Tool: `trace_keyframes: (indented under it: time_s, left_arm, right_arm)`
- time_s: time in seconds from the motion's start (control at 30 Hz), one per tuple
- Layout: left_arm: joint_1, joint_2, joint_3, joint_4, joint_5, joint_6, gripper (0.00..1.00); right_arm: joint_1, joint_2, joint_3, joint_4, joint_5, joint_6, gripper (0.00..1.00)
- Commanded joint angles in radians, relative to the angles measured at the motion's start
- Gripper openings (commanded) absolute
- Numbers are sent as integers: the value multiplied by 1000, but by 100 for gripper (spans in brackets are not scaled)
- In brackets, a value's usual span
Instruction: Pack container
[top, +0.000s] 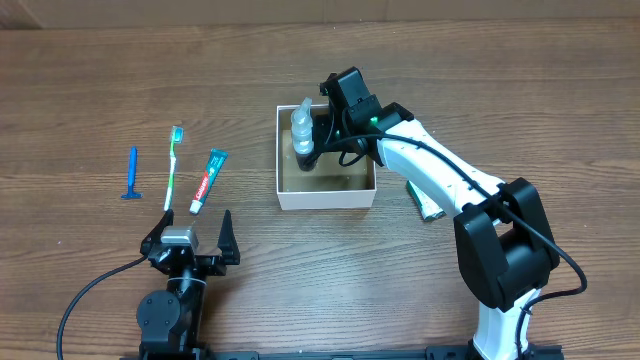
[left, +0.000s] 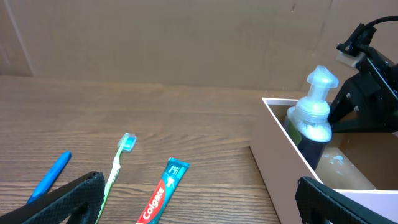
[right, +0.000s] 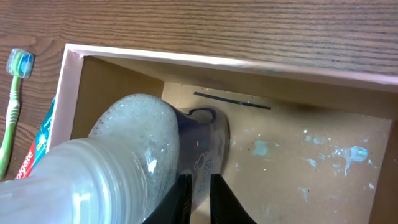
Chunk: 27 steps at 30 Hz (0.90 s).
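Note:
The container is a square white box with a brown floor at table centre; it also shows in the left wrist view and right wrist view. A dark pump bottle with a clear cap stands upright inside against the left wall. My right gripper reaches into the box, its fingers nearly together with the tips against the bottle's side. My left gripper is open and empty near the front edge, left of the box.
A toothpaste tube, a green toothbrush and a blue razor lie left of the box. A green-and-white item lies right of the box, partly under the right arm.

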Motion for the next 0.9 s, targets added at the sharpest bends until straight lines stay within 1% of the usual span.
trace_keyframes:
  time_s: [0.0,0.23,0.37,0.67,0.87]
  left_arm:
    - [10,-10,-3,-1,-10,23,100]
    - [10,-10,-3,-2,-10,23,100]
    - [10,-10,-3,-2,-10,23,100]
    - [10,-10,-3,-2,-10,23,100]
    - [10,-10,-3,-2,-10,23,100]
  right_arm:
    - [-3,8,-6,14,18,8,13]
    - [-3,64,-6,34,13,23,13]
    - [-3,67,-6,47,-12,23,13]
    - [2,67,-6,103,-143,19,13]
    - [3,67,-6,108,-152,19,13]
